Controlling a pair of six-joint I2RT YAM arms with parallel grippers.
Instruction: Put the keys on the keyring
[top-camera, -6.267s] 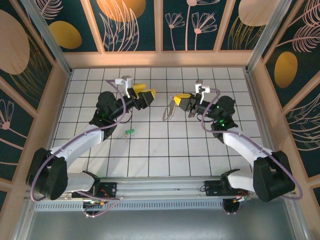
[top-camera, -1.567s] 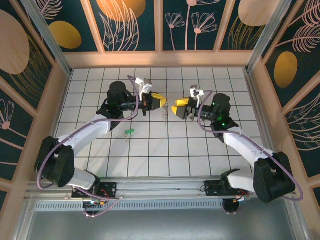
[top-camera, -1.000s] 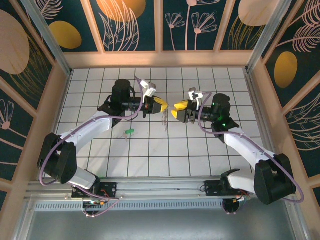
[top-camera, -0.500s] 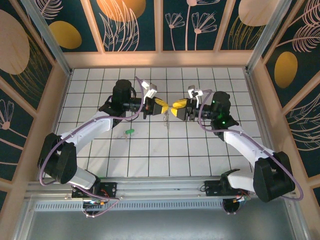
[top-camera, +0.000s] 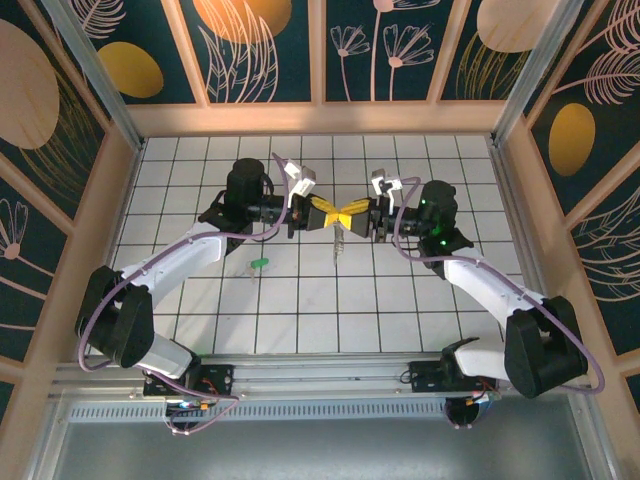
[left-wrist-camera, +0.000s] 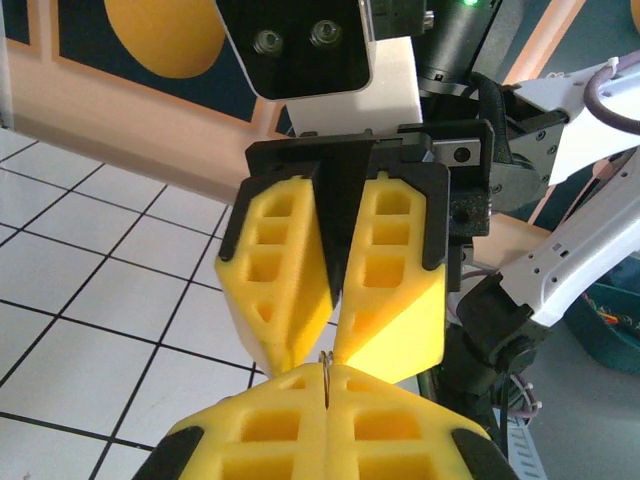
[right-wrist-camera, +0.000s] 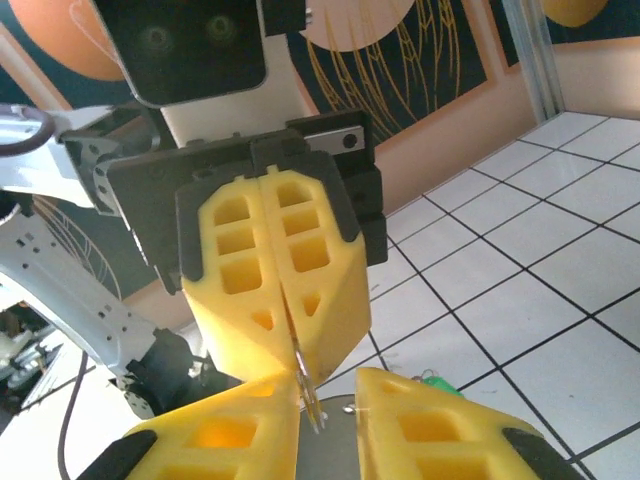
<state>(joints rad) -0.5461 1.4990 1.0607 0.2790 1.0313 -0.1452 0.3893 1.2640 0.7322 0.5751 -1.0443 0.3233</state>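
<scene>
Over the table (top-camera: 400, 300), the right gripper (top-camera: 346, 213) had been brought tip-to-tip with the left gripper (top-camera: 331, 212) and narrowed to a slim gap about the keyring (top-camera: 337, 243), which was pinched, dangling, by the left. A two-handed hold was judged imminent. The green key (top-camera: 260, 263) was noted unthreaded on the tiles.

The left gripper (top-camera: 331, 212) and right gripper (top-camera: 348, 212) have closed in until their tips meet just above the hanging keyring (top-camera: 337, 242). The right jaws have narrowed.
</scene>
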